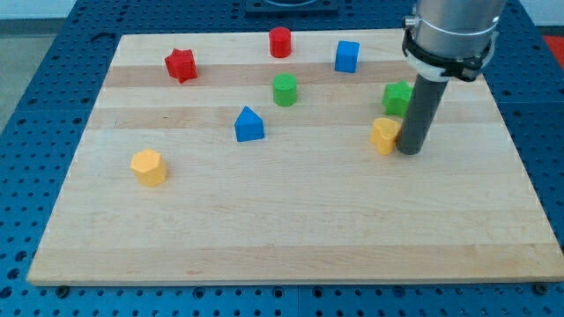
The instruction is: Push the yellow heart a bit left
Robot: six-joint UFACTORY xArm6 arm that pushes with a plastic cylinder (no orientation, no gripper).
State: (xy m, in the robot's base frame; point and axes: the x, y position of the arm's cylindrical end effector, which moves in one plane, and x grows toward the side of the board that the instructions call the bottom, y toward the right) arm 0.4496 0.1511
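On the pale wooden board [291,238], near its right edge, my tip [410,151], a bare rod holding nothing, touches the small yellow plastic heart [384,135]'s right flank; light, rigid, it should slide easily.

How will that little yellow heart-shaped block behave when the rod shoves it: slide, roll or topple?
The small yellow heart-shaped block looks squat and flat-bottomed, so it will probably slide rather than roll or topple. The smooth wooden board should offer little grip. My tip sits against its right side, slightly off-centre, so it may twist.

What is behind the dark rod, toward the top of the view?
A green block stands just behind the rod; the rod covers its right part, so its shape is unclear. My tip rests on the board, at the right side of the yellow heart.
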